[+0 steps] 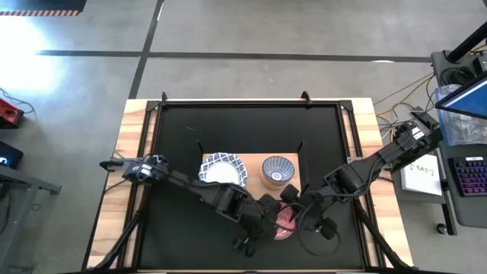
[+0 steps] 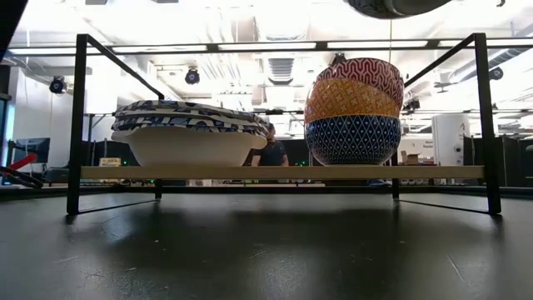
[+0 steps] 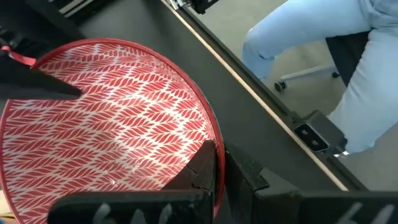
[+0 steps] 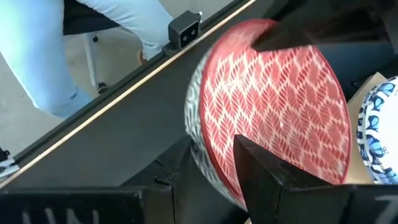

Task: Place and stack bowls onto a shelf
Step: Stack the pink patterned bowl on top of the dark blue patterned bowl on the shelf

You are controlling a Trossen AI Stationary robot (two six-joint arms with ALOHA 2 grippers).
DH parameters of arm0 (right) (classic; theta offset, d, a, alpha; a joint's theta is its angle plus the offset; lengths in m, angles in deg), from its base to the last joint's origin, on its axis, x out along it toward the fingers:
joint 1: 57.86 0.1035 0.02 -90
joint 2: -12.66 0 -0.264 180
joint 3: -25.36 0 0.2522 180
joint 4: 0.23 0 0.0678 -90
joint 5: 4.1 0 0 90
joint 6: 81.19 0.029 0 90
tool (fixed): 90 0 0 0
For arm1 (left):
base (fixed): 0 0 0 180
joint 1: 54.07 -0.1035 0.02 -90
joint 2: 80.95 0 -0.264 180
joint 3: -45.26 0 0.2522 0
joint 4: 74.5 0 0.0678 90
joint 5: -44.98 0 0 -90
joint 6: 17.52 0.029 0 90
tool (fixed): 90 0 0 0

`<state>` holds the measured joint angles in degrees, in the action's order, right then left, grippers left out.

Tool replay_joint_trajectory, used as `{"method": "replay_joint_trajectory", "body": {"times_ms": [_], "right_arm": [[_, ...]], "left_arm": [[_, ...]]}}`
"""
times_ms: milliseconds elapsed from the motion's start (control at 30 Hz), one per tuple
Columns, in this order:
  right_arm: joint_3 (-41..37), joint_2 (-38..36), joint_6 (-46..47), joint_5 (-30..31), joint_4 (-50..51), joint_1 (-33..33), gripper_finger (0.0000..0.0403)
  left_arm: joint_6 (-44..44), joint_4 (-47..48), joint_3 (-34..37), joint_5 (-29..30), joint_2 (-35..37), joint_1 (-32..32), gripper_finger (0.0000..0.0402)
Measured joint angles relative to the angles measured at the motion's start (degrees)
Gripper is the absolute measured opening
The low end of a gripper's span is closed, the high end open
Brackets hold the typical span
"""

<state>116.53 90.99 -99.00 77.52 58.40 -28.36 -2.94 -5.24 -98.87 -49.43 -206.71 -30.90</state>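
A bowl with a red leaf pattern inside (image 3: 118, 124) and a grey ribbed outer wall (image 4: 196, 124) sits between both grippers near the table's near edge (image 1: 284, 221). My left gripper (image 3: 217, 158) (image 1: 266, 213) is shut on one side of its rim. My right gripper (image 4: 211, 155) (image 1: 298, 209) is open around the rim on the opposite side. On the light-wood shelf (image 2: 433, 172) (image 1: 255, 183) rest stacked wide blue-and-white bowls (image 2: 187, 133) (image 1: 224, 169). Beside them stands a stack of a dark blue, an orange and a red patterned bowl (image 2: 354, 108) (image 1: 278, 170). My left gripper pinches the bowl's rim (image 3: 208, 134), one finger inside the bowl and one outside. My right gripper's finger shows at the opposite rim (image 3: 37, 84). My right gripper is open around the rim on the other side (image 4: 214, 158), one finger (image 4: 267, 174) inside over the red pattern and one (image 4: 177, 171) outside by the ribbed wall. The bowl looks tilted and partly covers the shelf's near edge (image 4: 357, 106).
A black frame (image 2: 79, 125) stands around the shelf. A person in light blue trousers sits on a chair past the table's near edge (image 3: 311, 43) (image 4: 106, 56). Another person shows far behind the shelf (image 2: 271, 154). A desk with keyboard lies right of the table (image 1: 472, 175).
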Motion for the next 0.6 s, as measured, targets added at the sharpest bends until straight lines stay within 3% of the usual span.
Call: {"method": "replay_joint_trajectory", "body": {"times_ms": [333, 600], "right_arm": [[0.02, 0.0, -1.92, -2.37, -0.33, 0.39, 0.0084], [0.13, 0.0, -0.15, -3.26, -0.46, 0.45, 0.0038]], "left_arm": [[4.05, -1.01, 0.0, -1.01, 0.0, -1.04, 0.0], [6.1, -1.33, 0.0, -1.18, 0.0, -1.17, 0.0005]]}}
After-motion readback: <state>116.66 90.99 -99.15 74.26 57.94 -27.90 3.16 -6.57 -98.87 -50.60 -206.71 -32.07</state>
